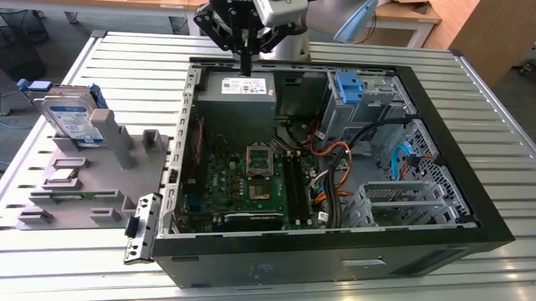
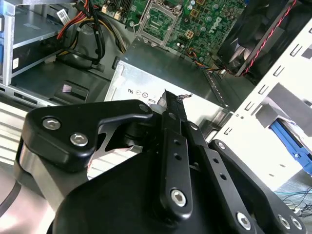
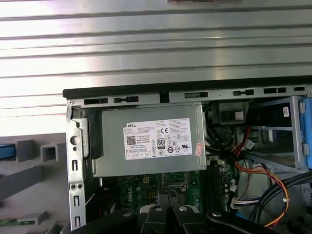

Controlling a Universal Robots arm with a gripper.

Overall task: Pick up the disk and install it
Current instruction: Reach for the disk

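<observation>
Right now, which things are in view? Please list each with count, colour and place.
table: one, silver slats, under everything
computer case: one, black, open, on the table
holder: one, grey, on the table beside the case
disk: at least one, silver-grey in blue bracket, upright in the holder, exterior view's left
power supply: one, grey, inside the case
motherboard: one, green, inside the case
bare bracket: one, blue, in the case, exterior view's right
gripper: one, black, shut, above the power supply
</observation>
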